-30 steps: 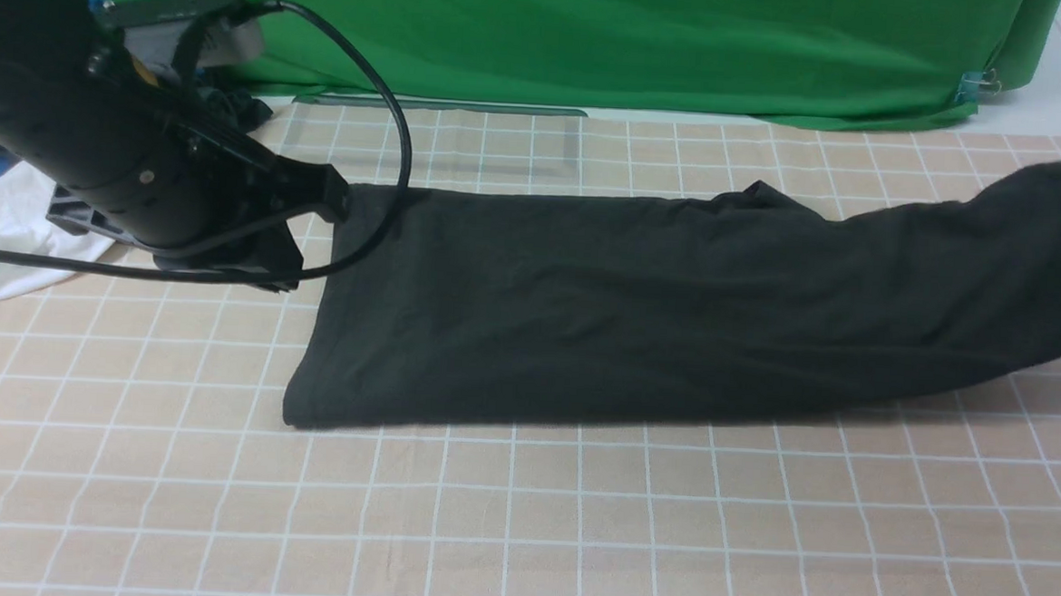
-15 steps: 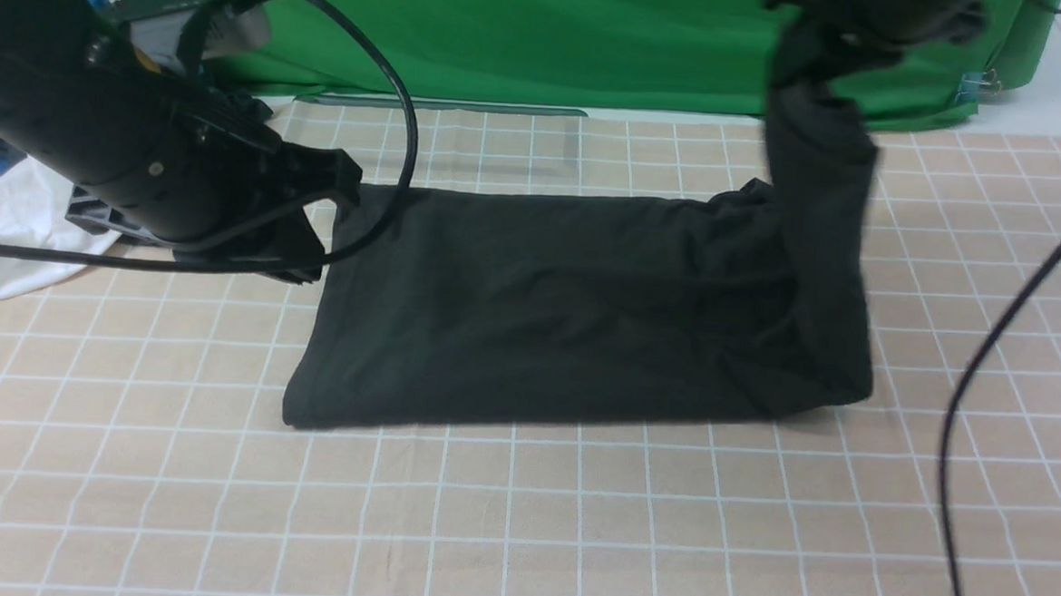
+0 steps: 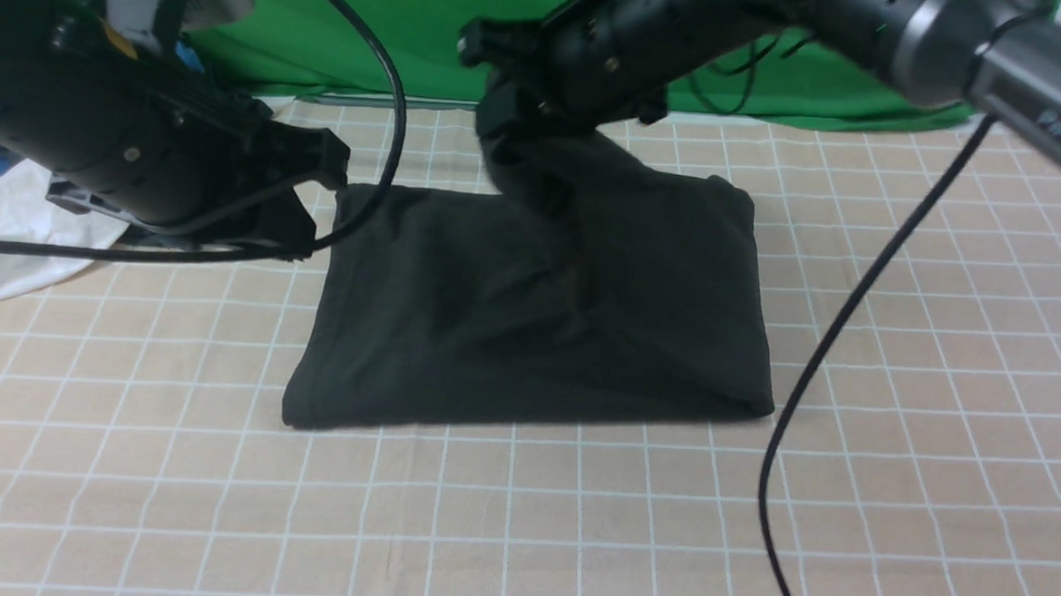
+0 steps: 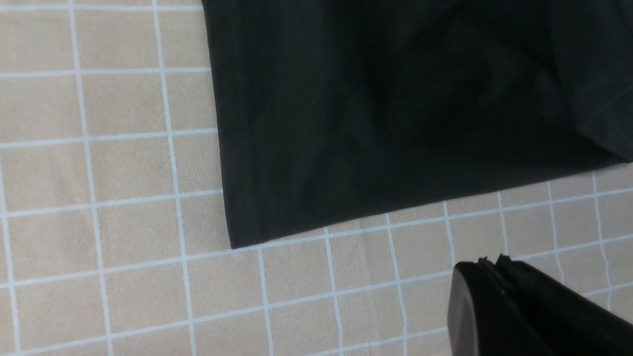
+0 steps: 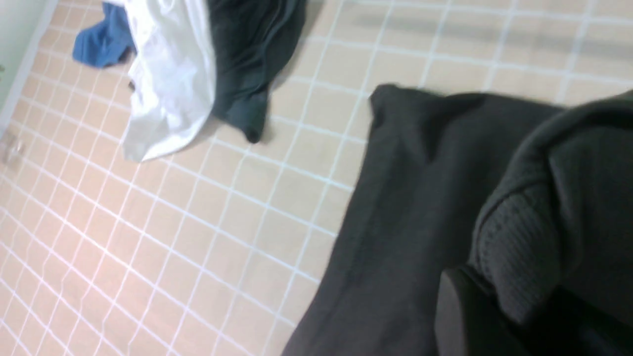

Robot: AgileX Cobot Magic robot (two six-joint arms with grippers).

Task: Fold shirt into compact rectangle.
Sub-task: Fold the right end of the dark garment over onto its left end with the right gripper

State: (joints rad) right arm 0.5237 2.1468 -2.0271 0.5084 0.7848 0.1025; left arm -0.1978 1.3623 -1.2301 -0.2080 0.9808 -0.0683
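One shirt (image 3: 529,316) end pinched in right hand (image 3: 502,142) — lifted.

Your shirt (image 3: 457,312), plain black, no print showing, lying on the checked bench (image 3: 519,515) as a long folded band, its right end lifted and doubled over toward the middle, left edge flat and straight

Left arm extends high above the table from the upper left, its tool (image 4: 487,267) with tips pressed together, gripping nothing. Right arm reaches across from the upper right toward centre, wrist angled downward, its tool (image 3: 503,119) pinching a raised fold of the shirt (image 3: 457,312).
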